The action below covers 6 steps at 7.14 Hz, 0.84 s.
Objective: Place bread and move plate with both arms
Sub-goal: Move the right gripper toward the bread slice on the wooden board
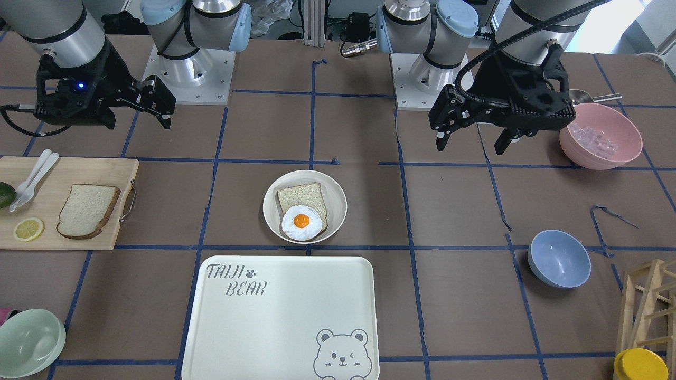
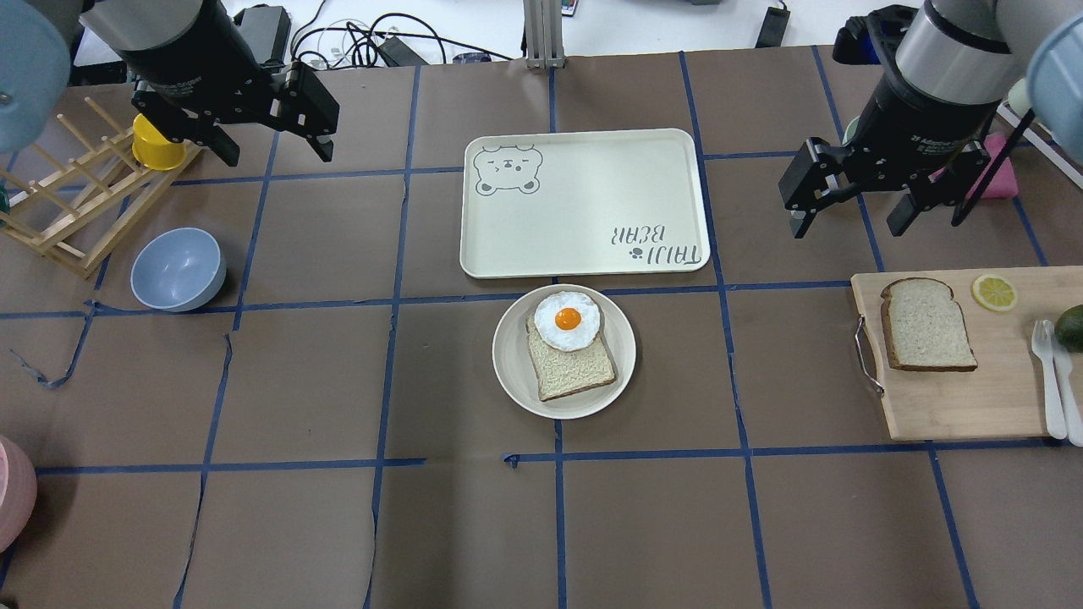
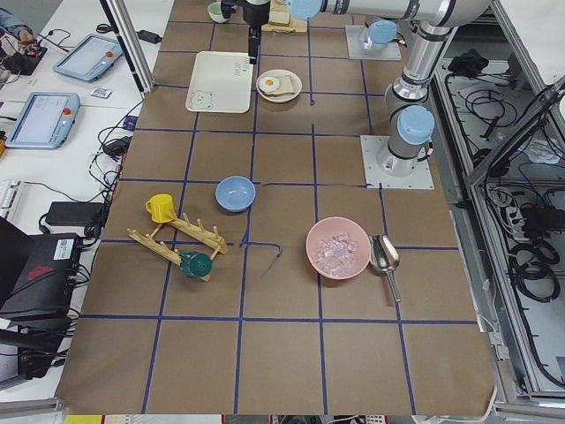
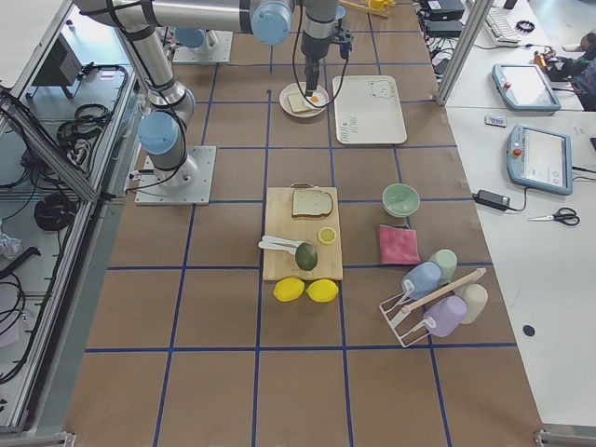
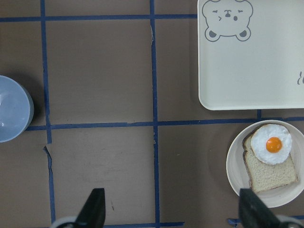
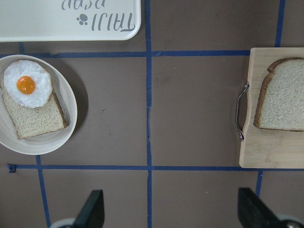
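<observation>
A table [image 3: 282, 353] papered brown and gridded with blue tape fills the middle, with a white desk [image 3: 53, 168] bearing a teach pendant [image 3: 40, 119] at nine o'clock and black cables [image 3: 530, 265] at three o'clock.

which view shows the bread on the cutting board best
Overhead exterior: the bread lies whole and clear on the cutting board. Front-facing shows it whole; right wrist crops it; side views, tiny or hidden; left wrist, nothing.

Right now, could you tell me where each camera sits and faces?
Overhead: behind the robot, looking down; left gripper, right gripper.
Front-facing: opposite, facing the robot; both grippers.
Exterior left: off its left; left arm.
Exterior right: off its right; right arm.
Left wrist: downward; fingers, tray.
Right wrist: downward; fingers, bread.
Both wrists share the plate.
</observation>
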Tool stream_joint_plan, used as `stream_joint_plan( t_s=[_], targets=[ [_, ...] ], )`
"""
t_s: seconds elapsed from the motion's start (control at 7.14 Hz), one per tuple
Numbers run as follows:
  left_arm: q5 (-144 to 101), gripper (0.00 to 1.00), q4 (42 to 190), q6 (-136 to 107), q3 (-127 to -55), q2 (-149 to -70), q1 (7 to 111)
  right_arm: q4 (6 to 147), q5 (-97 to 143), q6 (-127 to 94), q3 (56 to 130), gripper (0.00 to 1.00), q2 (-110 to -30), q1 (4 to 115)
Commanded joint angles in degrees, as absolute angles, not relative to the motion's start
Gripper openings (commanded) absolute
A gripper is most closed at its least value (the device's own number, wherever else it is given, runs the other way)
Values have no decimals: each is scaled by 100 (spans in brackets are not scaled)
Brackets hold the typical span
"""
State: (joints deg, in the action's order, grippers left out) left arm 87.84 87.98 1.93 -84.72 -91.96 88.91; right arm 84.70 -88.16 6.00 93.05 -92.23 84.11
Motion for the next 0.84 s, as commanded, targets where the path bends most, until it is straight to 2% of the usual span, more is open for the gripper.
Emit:
stream_joint_plan(
  t_s=[0.0,0.7],
  targets=[
    [8780,100,8798,193,-8473,-9193,8895,8507,-8798,580,9299,100,-9211,8411],
    [8780,100,8798,193,-8490,-9167,8886,8525,-8868,615,9308,100,-9202,8411]
  ],
)
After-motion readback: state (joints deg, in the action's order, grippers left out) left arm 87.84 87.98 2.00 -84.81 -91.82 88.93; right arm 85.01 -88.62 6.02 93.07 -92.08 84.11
